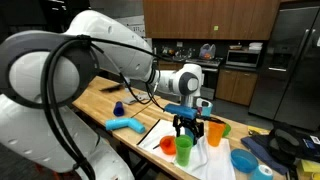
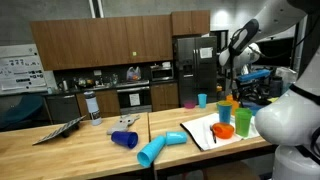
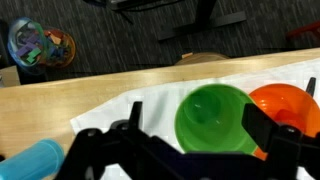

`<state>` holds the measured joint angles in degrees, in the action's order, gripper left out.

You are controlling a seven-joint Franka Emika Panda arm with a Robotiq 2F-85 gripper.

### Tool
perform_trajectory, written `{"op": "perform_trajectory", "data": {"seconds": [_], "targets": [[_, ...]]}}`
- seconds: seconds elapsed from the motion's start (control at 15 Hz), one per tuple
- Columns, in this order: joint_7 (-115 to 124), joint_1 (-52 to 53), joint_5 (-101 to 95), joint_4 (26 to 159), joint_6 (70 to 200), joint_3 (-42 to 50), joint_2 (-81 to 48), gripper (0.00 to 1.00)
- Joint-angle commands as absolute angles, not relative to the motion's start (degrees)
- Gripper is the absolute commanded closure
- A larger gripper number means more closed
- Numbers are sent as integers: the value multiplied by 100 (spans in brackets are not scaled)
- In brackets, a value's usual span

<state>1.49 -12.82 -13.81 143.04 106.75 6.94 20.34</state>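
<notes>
Here the end effector (image 1: 187, 128) hangs spread wide and empty above the green cup (image 3: 212, 118). The cup stands upright on the white cloth (image 3: 140, 105) beside the orange bowl (image 3: 285, 108), so its mouth faces up toward it.

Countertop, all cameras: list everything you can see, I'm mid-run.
counter: 1, wooden, runs across the kitchen
white cloth: 1, white, on the counter
green cup: 1, green, on the cloth
orange bowl: 1, orange, beside the green cup
orange cup: 1, orange, apart from the green cup
blue cup: 2, light blue, lying on the counter beside the cloth
dark blue cup: 1, dark blue, on the counter past the light blue cups
teal cup: 1, teal, near the counter's far edge
blue bowl: 1, blue, beyond the cloth
gripper: 1, black, open, above the green cup
</notes>
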Motion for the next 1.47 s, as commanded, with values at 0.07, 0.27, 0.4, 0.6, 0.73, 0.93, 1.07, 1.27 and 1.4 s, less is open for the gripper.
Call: {"op": "perform_trajectory", "data": {"seconds": [0.07, 0.27, 0.4, 0.6, 0.73, 0.93, 1.07, 1.27, 1.4], "targets": [[166, -1212, -1401, 14291, 10659, 761, 2037, 0], [166, -1212, -1401, 14291, 10660, 762, 2037, 0], [166, -1212, -1401, 14291, 10660, 762, 2037, 0], [531, -1287, -1672, 14290, 10642, 657, 2067, 0], [943, -1306, -2042, 14296, 10641, 532, 2157, 0], [1234, -1217, -2434, 14274, 10562, 387, 2189, 0], [1301, -1148, -2575, 14241, 10502, 288, 2189, 0], [1330, -1013, -2600, 14170, 10524, 179, 2187, 0], [1396, -961, -2598, 14045, 10539, 137, 2179, 0]]}}
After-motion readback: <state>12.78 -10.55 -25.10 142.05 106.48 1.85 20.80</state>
